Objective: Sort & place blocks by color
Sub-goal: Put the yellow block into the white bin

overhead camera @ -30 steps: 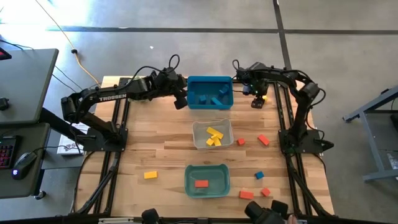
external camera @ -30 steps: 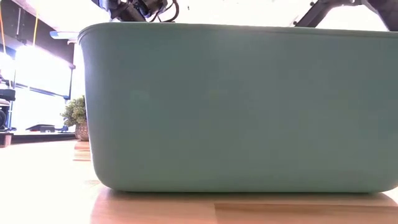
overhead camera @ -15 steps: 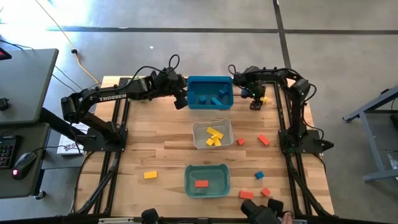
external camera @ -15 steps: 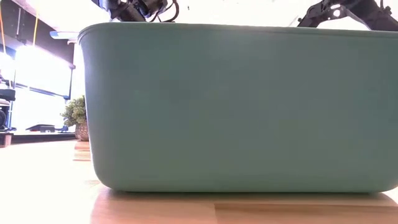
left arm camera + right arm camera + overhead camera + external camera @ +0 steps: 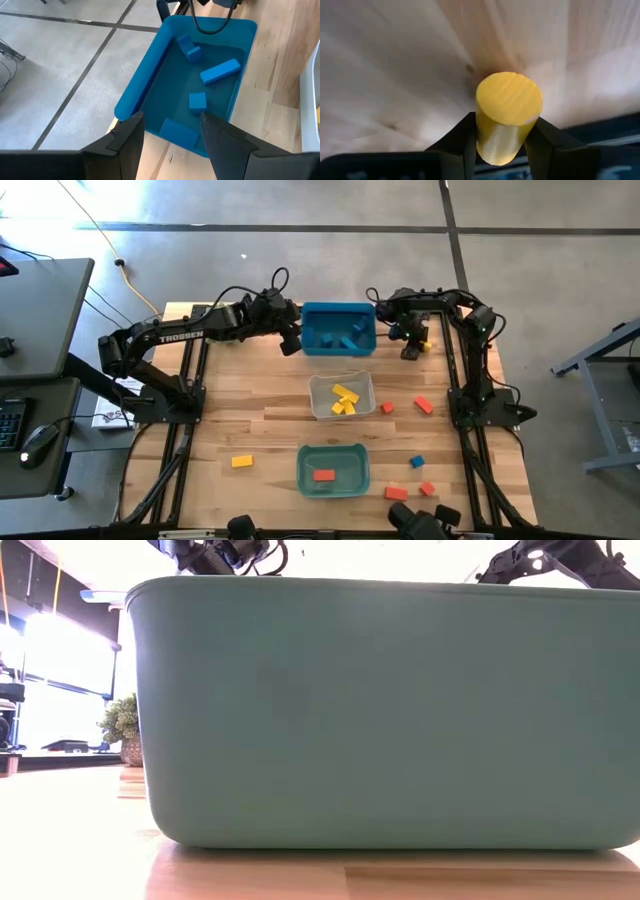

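So, from above, sorting is partly done. The blue bin (image 5: 338,328) at upper centre holds several blue blocks, the clear bin (image 5: 341,396) mid-frame holds yellow blocks (image 5: 344,400), and the green bin (image 5: 333,469) at lower centre holds one red block (image 5: 323,475). Left on the table (image 5: 260,420): a yellow block (image 5: 242,462) at lower left, and red blocks (image 5: 423,405) and a blue cube (image 5: 416,462) at right and lower right.

The low view is nearly filled by the green bin's wall; no blocks show.

In the left wrist view, the left gripper (image 5: 172,137) hangs spread and empty over the blue bin's near rim.

In the right wrist view, the right gripper (image 5: 504,140) pinches a yellow cylinder (image 5: 508,116) above the wood, right of the blue bin; I judge the clear bin is where it goes.
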You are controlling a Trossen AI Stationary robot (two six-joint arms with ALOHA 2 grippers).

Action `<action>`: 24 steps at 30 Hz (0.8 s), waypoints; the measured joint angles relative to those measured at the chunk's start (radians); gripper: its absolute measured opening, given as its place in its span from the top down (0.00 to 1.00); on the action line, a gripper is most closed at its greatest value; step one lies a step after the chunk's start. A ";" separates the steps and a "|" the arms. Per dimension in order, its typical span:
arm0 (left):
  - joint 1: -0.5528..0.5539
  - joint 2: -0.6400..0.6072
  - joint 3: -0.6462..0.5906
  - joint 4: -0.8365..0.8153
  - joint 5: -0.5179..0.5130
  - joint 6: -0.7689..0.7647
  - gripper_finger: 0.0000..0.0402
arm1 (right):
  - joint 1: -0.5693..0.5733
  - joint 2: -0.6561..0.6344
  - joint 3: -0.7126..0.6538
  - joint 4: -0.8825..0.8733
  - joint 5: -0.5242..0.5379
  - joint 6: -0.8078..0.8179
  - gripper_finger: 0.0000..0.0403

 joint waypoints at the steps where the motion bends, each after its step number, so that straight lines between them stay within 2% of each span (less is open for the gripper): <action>1: 0.000 0.000 0.000 0.000 0.000 0.000 0.54 | 0.000 -0.001 0.000 -0.017 -0.001 0.016 0.74; 6: 0.000 0.000 0.000 0.000 0.000 0.000 0.54 | 0.008 -0.054 0.000 -0.094 -0.055 0.117 0.74; 14: 0.000 0.000 0.000 0.000 0.000 0.000 0.54 | 0.039 -0.183 0.000 -0.090 -0.075 0.217 0.74; 20: 0.000 0.000 0.000 -0.001 0.000 0.000 0.54 | 0.123 -0.316 0.000 -0.074 -0.210 0.347 0.74; 24: 0.000 0.000 0.000 -0.002 0.000 0.000 0.54 | 0.227 -0.423 0.000 0.031 -0.303 0.453 0.74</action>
